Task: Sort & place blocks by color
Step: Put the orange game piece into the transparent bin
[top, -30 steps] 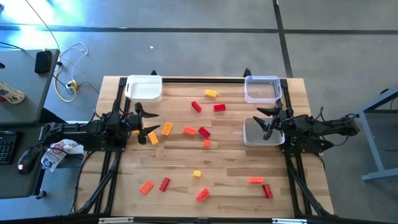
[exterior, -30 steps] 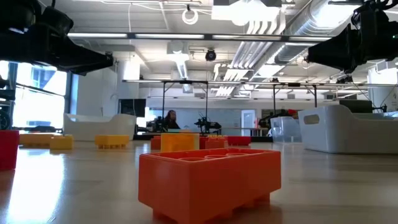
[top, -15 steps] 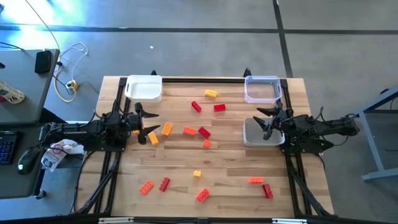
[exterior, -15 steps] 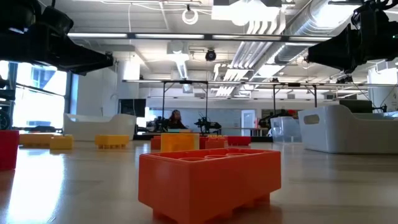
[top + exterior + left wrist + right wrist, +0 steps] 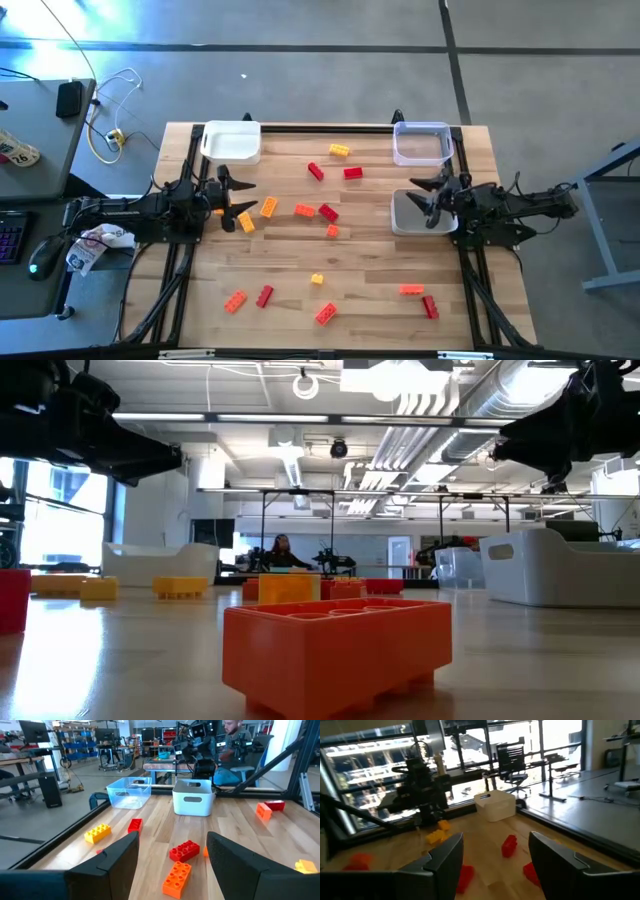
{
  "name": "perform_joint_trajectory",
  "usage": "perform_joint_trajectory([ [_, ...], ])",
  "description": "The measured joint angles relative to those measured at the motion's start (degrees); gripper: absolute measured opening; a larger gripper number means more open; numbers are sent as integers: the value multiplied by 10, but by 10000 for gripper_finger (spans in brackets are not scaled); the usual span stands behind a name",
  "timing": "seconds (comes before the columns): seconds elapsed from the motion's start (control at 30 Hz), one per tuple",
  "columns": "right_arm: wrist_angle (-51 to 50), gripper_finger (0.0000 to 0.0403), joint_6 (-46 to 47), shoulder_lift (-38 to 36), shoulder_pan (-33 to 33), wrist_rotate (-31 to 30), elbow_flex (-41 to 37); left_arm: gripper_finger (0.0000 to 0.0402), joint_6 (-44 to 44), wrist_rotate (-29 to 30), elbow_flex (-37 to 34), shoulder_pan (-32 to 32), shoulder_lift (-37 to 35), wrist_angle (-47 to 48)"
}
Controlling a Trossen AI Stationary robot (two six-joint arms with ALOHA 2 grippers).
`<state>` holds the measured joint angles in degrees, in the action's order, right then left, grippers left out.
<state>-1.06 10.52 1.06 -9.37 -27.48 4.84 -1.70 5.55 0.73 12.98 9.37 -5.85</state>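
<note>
Very little is altered over the last second. The scattered red, orange and yellow studded plastic bricks point(image 5: 327, 213) are found in the same places on the pale wooden table point(image 5: 370, 260), and none has been lifted or shifted. The only change to be seen is a slight movement of the right arm: in the low view its dark outline is drawn a little differently against the ceiling, and from above the right gripper point(image 5: 422, 195) is shifted a touch over the pale grey plastic tray point(image 5: 405, 224).

The right gripper's fingers are spread and nothing is held between them. The left gripper point(image 5: 245, 198) is kept where it was, near the table's left edge, with its fingers spread wide and empty. An orange brick point(image 5: 268, 207) lies just beside it and a small yellow brick point(image 5: 246, 222) is close by.

All three containers appear empty: the grey tray, the white opaque rectangular tray point(image 5: 230, 141) at the far left and the clear plastic rectangular tray point(image 5: 421, 143) at the far right. The bricks are spread across the middle and the near side of the table, with a yellow brick point(image 5: 339, 151) and two red ones nearer the far edge.

For the task this is judged to mean that sorting is not yet begun. The small stir of the right arm may be the start of a first reach, though that cannot be confirmed.
</note>
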Motion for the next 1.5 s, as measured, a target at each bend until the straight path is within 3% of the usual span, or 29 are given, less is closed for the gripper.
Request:
perform_joint_trajectory([
  [0.17,0,210,83,0,0,72,0,220,32,0,0,0,0,0],
  [0.27,20,210,103,0,0,83,0,220,72,0,0,0,0,0],
  [0.53,158,210,77,46,0,102,0,220,92,0,0,0,0,0],
  [1.0,263,210,40,149,0,92,0,220,120,-4,0,0,0,21],
  [1.17,184,210,61,182,0,113,65,220,121,-4,0,0,0,33],
  [1.5,-181,210,134,319,-1,201,300,220,157,-4,0,0,0,32],
])
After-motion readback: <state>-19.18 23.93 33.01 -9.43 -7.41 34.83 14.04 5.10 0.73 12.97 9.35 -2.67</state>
